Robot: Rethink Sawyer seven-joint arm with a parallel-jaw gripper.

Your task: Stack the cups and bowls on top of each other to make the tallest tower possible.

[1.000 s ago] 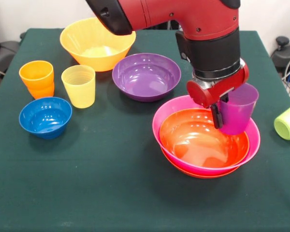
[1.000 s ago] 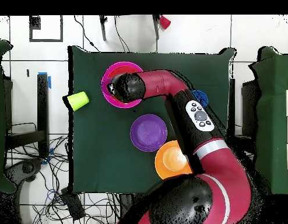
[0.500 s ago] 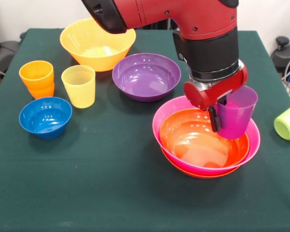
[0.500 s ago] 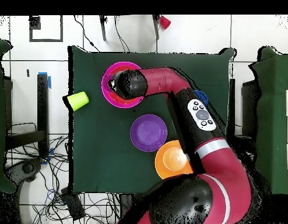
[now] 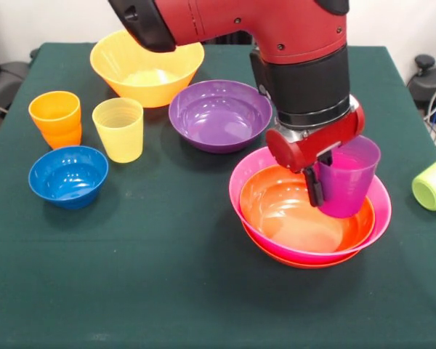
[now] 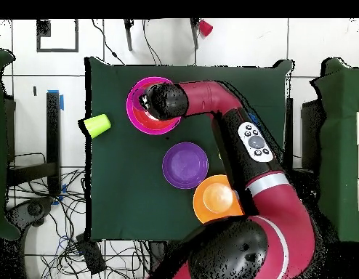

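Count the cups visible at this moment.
4: orange cup and yellow cup standing beside the blue bowl, purple cup in the hand, lime green cup lying at the table's edge. Stacked ones may hide.

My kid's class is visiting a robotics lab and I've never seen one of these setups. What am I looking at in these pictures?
It is a red and black robot arm at a green table. One picture faces the arm across the table; the other looks straight down. Its gripper holds a purple cup over a pile of nested bowls, red-orange inside pink. Also on the table are a purple bowl, a yellow-orange bowl, a blue bowl, a yellow cup and an orange cup. A lime green cup lies tipped over.
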